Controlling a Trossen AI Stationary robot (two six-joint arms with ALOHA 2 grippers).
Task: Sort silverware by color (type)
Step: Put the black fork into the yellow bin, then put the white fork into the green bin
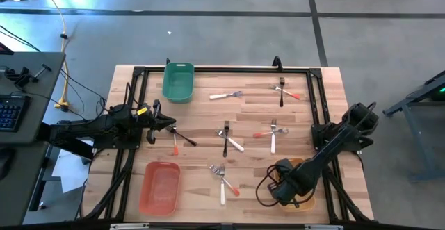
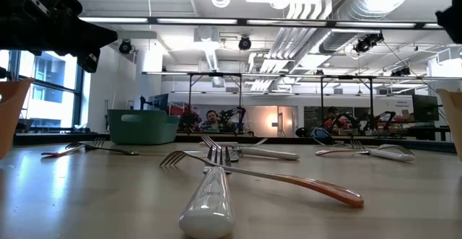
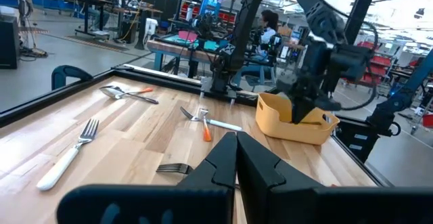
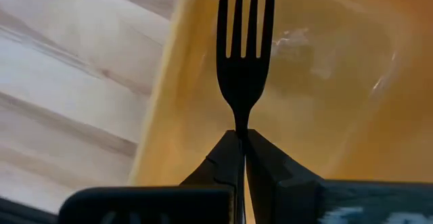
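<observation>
Black fork (image 4: 242, 61): clamped by its handle in the right tool (image 4: 242, 139), tines pointing forward over the floor of the yellow bin (image 4: 325, 82).
Right tool: fingers closed tight on the black fork, reaching down into the yellow bin (image 1: 306, 188) at the surface's near right corner.
Left tool (image 1: 169, 124): fingers pressed together, holding nothing visible, near the surface's left edge, well apart from the yellow bin.
Silverware: forks scattered on the wooden surface (image 1: 201, 112) between the bins; a white-handled fork (image 2: 209, 196) crossed over an orange-tipped one (image 2: 289, 180).
Green bin (image 1: 178, 81): at the far left, diagonally across from the yellow bin, contents not visible.
Red bin (image 1: 160, 187): near left corner, level with the yellow bin.
Room: a workshop with benches and seated people (image 2: 211, 119) beyond the surface.
</observation>
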